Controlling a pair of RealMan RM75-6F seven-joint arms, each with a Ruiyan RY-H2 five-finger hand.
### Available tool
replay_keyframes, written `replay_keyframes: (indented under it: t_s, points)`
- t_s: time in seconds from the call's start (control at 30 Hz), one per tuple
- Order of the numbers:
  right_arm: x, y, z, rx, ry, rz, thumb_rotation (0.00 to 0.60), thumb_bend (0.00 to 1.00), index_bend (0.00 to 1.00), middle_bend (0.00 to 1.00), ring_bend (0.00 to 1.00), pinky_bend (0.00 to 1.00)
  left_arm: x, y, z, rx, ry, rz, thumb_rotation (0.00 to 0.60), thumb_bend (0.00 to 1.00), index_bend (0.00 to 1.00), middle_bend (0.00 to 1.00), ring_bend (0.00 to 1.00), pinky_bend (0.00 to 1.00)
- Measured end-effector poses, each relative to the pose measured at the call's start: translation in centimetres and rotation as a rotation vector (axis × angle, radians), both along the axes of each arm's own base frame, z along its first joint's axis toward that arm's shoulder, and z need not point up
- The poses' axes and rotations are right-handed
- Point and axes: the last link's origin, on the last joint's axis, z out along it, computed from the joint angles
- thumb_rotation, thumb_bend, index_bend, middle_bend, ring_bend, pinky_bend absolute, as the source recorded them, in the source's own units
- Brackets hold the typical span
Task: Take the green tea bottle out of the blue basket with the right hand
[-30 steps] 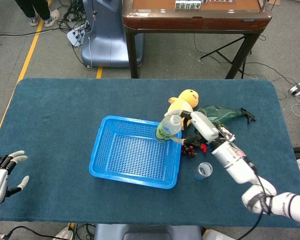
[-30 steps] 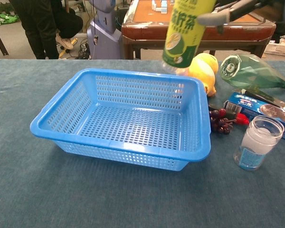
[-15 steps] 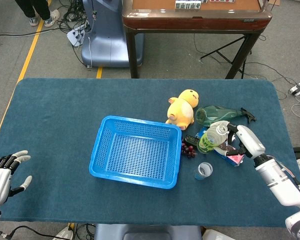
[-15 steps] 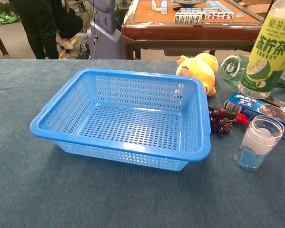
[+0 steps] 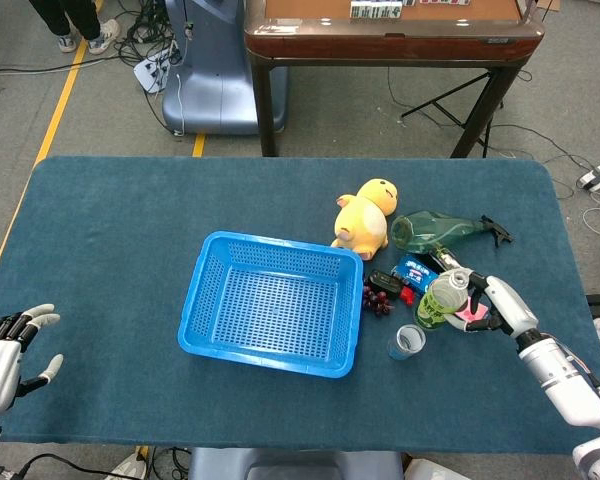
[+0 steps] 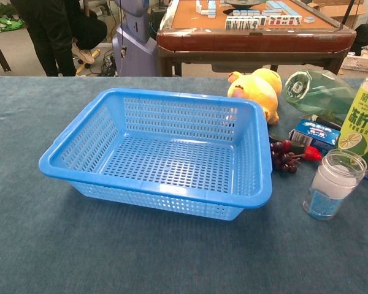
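My right hand [image 5: 488, 308] grips the green tea bottle [image 5: 442, 298] upright beside the glass jar [image 5: 408, 341], clear of the blue basket [image 5: 212, 320], ready to set down

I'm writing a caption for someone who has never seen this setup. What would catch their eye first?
The bright blue basket at the middle of the dark blue table dominates, and nothing lies in it. To its right, the right robot hand holds the green tea bottle upright, outside the basket, among clutter: a yellow plush duck, a small glass jar and dark grapes.
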Motion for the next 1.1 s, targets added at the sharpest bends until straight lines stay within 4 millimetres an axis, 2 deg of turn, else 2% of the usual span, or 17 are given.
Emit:
replay_keyframes:
  t_s: [0.13,0.23,0.43,0.63,0.9,0.97,1.1]
  points:
    - [-1.0,0.2,-0.8,0.025,-0.017,-0.012,0.600,0.27,0.51,0.40,0.40,0.59,0.1,0.0,-0.2,-0.005,-0.002,-0.002,0.600,0.31,0.36,0.23,0.21,0.19]
    - [-1.5,0.1,-1.3,0.035,-0.021,-0.013,0.600,0.27,0.46,0.37,0.37,0.55,0.1,-0.1,-0.4,-0.012,-0.001,0.002,0.600,0.31,0.36,0.23,0.21,0.19]
    - [-2.1,0.3,-1.6,0.060,-0.037,-0.001,0.600,0.27,0.19,0.25,0.23,0.41,0.0,-0.2,-0.2,-0.005,0.005,0.010,0.600,0.31,0.36,0.23,0.21,0.19]
    - [-2.1,0.7,-0.9,0.045,-0.053,0.031,0.600,0.27,0.03,0.15,0.14,0.28,0.0,-0.2,-0.2,-0.011,0.009,0.017,0.600,0.31,0.35,0.23,0.21,0.19]
    - [-1.8,1.8,2.0,-0.067,-0.031,0.085,0.600,0.27,0.03,0.16,0.14,0.26,0.2,0.2,-0.3,-0.011,0.011,0.012,0.600,0.31,0.35,0.23,0.21,0.19]
    - [-1.8,2.2,2.7,-0.112,0.010,0.097,0.600,0.28,0.09,0.22,0.15,0.26,0.2,0.2,-0.3,-0.010,0.010,0.010,0.600,0.31,0.35,0.23,0.21,0.19]
    - [-1.7,3.0,4.0,-0.226,0.135,0.125,0.600,0.31,0.29,0.33,0.27,0.34,0.3,0.3,-0.5,-0.012,0.012,0.007,0.600,0.31,0.36,0.23,0.21,0.19]
